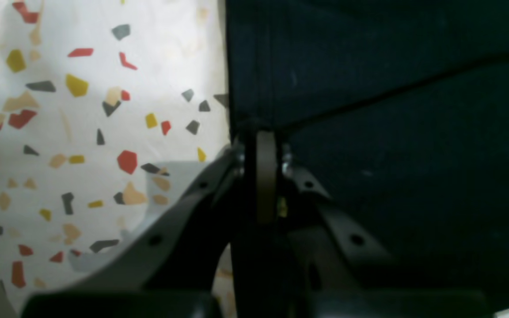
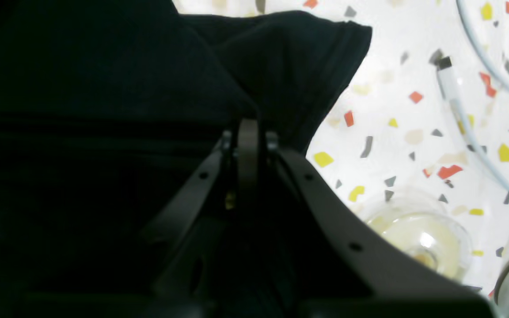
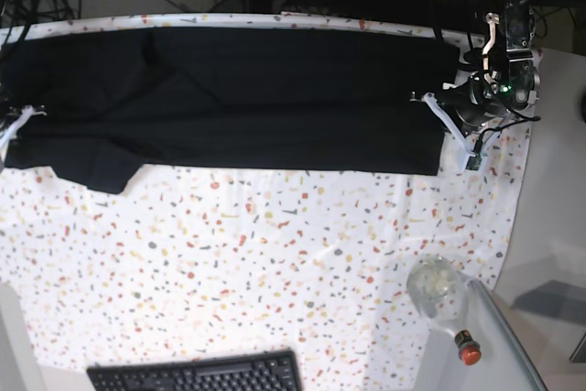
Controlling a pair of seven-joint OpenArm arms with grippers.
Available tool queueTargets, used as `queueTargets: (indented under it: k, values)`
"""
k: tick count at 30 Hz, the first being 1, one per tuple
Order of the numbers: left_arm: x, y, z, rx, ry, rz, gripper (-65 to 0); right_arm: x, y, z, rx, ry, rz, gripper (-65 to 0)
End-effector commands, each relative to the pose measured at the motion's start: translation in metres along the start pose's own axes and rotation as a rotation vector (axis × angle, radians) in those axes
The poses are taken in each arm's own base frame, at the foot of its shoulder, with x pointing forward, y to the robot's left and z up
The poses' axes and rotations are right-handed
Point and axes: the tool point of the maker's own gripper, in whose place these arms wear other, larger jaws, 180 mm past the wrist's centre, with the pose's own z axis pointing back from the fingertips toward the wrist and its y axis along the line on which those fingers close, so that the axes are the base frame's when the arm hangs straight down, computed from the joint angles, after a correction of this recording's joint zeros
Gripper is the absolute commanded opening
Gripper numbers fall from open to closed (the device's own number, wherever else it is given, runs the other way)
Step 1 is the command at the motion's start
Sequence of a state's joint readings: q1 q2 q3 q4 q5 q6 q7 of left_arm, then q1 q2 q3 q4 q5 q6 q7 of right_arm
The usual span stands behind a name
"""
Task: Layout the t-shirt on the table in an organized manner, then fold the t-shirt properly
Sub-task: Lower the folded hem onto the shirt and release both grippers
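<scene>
Both tools, left tool (image 1: 265,145) and right tool (image 2: 248,132), pinch the t-shirt (image 3: 238,98) edges.

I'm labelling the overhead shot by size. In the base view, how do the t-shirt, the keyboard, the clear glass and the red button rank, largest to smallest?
1. t-shirt, spanning nearly the table's width
2. keyboard, though cut off by the bottom edge
3. clear glass
4. red button, clearly smallest
</scene>
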State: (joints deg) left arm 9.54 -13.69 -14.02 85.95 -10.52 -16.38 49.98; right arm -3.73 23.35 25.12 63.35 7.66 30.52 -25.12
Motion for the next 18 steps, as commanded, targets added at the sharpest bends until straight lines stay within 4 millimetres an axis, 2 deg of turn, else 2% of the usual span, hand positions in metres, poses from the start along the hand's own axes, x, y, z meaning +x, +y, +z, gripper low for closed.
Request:
queueTargets:
  k: [1,8,9,11,13,14,17,18]
  values:
    - [0.011,0.013,0.005,0.035,-0.028,-0.017,-65.0,0.015,-0.016,0.007,-0.033,-0.036,0.012,-65.0]
    - [0.007,0.015,0.006,0.039,-0.024,-0.013,-65.0,0.003,-0.013,0.007,-0.028,0.039,0.008,-65.0]
    - [0.007,0.015,0.006,0.039,-0.025,-0.012,-65.0,0.005,-0.014,0.008,-0.031,0.039,0.009,-60.5]
    - [0.008,0.015,0.007,0.039,-0.027,-0.012,-65.0,0.011,-0.021,0.016,-0.056,0.006,-0.005,-46.8]
    - [0.008,0.014,0.007,0.037,-0.028,-0.011,-48.4,0.019,-0.018,0.026,-0.072,-0.046,-0.027,-36.9]
    - [0.008,0.014,0.007,0.036,-0.029,-0.010,-40.8,0.024,-0.018,0.033,-0.086,-0.074,-0.029,-34.5]
    - [0.012,0.014,0.009,0.036,-0.039,-0.013,-16.1,0.042,-0.016,0.057,-0.125,-0.132,-0.013,-32.1]
    - [0.015,0.014,0.011,0.036,-0.048,-0.016,-10.4,0.048,-0.013,0.062,-0.132,-0.136,0.000,-32.1]
